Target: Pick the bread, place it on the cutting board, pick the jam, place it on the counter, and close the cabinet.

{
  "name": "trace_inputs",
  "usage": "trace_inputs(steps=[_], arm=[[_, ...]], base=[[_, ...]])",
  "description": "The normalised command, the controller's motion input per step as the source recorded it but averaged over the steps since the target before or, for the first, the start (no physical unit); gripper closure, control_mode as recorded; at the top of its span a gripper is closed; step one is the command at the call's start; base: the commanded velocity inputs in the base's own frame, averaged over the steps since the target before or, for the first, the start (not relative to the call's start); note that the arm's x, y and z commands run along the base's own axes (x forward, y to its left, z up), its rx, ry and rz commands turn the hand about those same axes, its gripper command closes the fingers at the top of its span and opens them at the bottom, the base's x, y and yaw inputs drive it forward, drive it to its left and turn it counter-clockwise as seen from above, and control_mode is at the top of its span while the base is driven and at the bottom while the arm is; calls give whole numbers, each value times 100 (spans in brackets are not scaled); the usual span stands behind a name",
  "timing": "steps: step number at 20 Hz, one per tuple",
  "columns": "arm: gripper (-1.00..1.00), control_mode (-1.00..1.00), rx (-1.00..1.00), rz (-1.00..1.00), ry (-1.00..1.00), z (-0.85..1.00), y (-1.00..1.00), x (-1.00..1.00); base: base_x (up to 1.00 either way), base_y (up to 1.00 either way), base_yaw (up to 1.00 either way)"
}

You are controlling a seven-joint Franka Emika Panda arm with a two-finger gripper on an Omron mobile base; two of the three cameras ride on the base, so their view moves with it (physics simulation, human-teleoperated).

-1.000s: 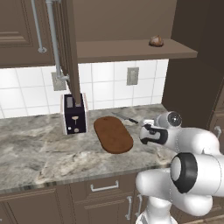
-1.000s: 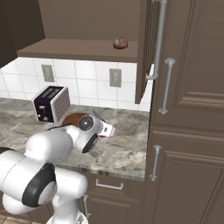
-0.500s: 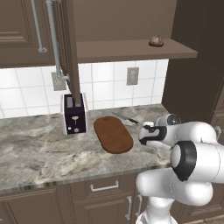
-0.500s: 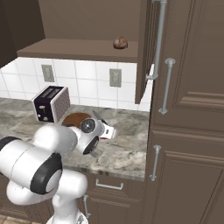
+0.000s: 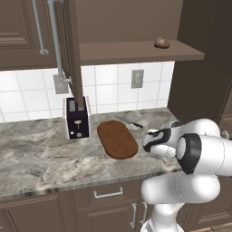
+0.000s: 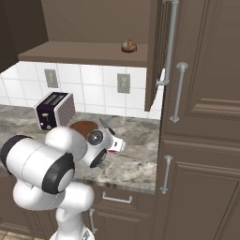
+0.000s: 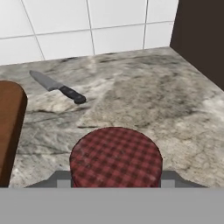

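The jam (image 7: 116,157), a squat red jar with a checked lid, sits between my fingers at the bottom of the hand view, and a bit of red shows at my gripper (image 6: 117,146). The gripper (image 5: 152,140) hangs low over the counter (image 5: 41,158), just right of the bare oval cutting board (image 5: 117,138). I cannot tell whether the jar touches the stone. The bread (image 5: 161,42) lies on the shelf of the open cabinet, whose door (image 5: 72,50) stands swung out.
A knife (image 7: 59,89) lies on the counter behind the board, near the tiled wall. The toaster (image 5: 76,118) stands left of the board. A tall dark cabinet side (image 6: 197,117) bounds the counter on the right.
My hand with the jar has drifted slightly left and down toward the counter. The arm's elbow has swung forward and up. The bread, board and door have not moved.
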Motion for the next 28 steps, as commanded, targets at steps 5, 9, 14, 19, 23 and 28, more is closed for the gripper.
trace_inputs(steps=[5,9,14,19,23,28], arm=[[100,-100,0,0,0,-24,0,0],[100,-100,0,0,0,-20,0,0],[100,-100,0,0,0,-19,0,0],[100,-100,0,0,0,-19,0,0],[100,-100,0,0,0,-21,0,0],[100,-100,0,0,0,-19,0,0]], base=[[0,0,0],[0,0,0],[0,0,0],[0,0,0],[0,0,0],[0,0,0]])
